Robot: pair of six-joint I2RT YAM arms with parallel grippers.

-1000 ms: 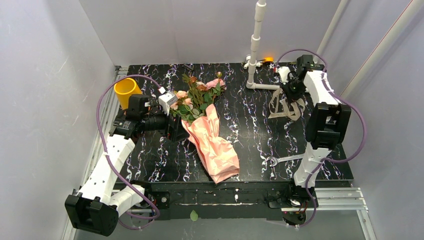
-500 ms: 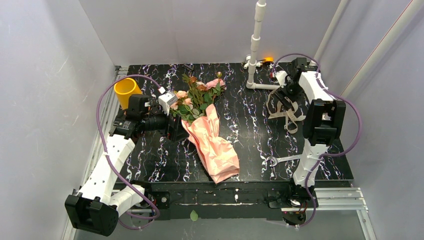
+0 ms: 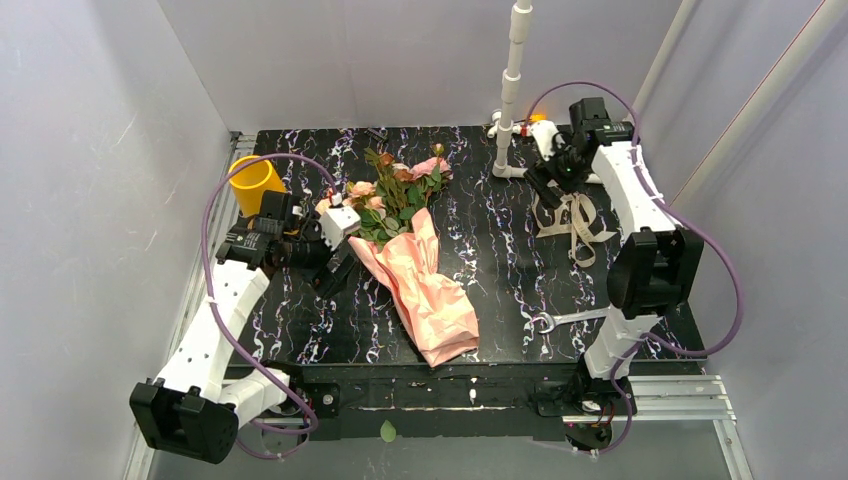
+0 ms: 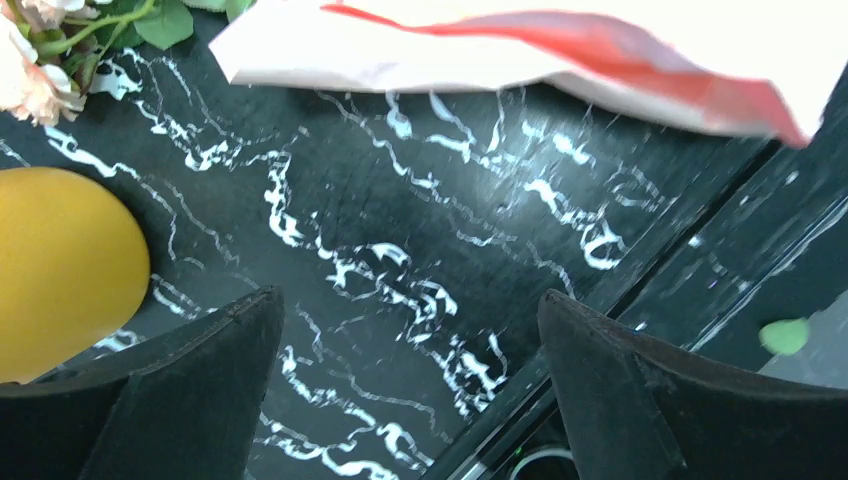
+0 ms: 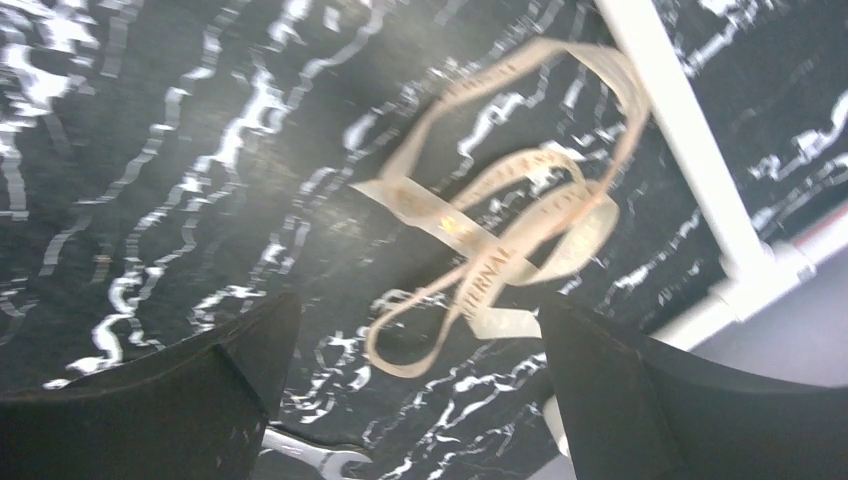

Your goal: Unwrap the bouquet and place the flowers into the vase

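Watched right hand go from pinched on the ribbon to fully spread within the last second, then lift off toward the white pipe. Noted ribbon lying loose on the bench, just below and ahead of that hand, framed between its fingers in the wrist view, touching neither. Noted left hand pulled slightly back from the bouquet; spread wide, nothing between the fingers. Found bouquet lying just ahead of left hand, stems wrapped in pink paper. Saw vase upright just behind left hand, beside one finger in the wrist view. Spotted wrench well behind right hand.
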